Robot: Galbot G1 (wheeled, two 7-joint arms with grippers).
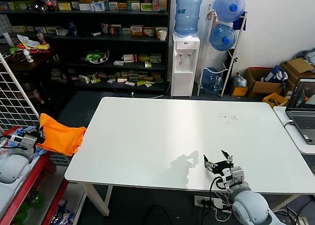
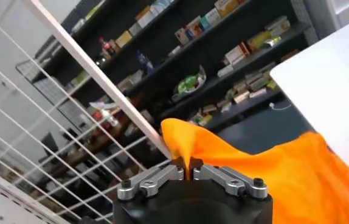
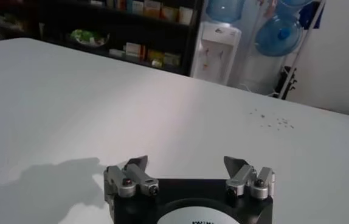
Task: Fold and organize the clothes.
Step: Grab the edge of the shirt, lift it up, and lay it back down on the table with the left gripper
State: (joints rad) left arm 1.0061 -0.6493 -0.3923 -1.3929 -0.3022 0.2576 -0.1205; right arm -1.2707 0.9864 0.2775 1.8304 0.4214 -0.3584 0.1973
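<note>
Orange T-shirt pinched in my left pincer, off the table at nine o'clock; carry it high onto the table. My right pincer waits wide.

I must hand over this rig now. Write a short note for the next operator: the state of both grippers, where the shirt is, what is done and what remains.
Left gripper: jaws shut on the orange T-shirt, holding it bunched in the air beside the left edge of the white table, next to the wire rack.
Right gripper: jaws open and empty, low over the table near its front right edge.
Done: the shirt is picked up.
Left: bring the shirt onto the table, spread it flat, fold it and put it in order. No fold is visible yet.
</note>
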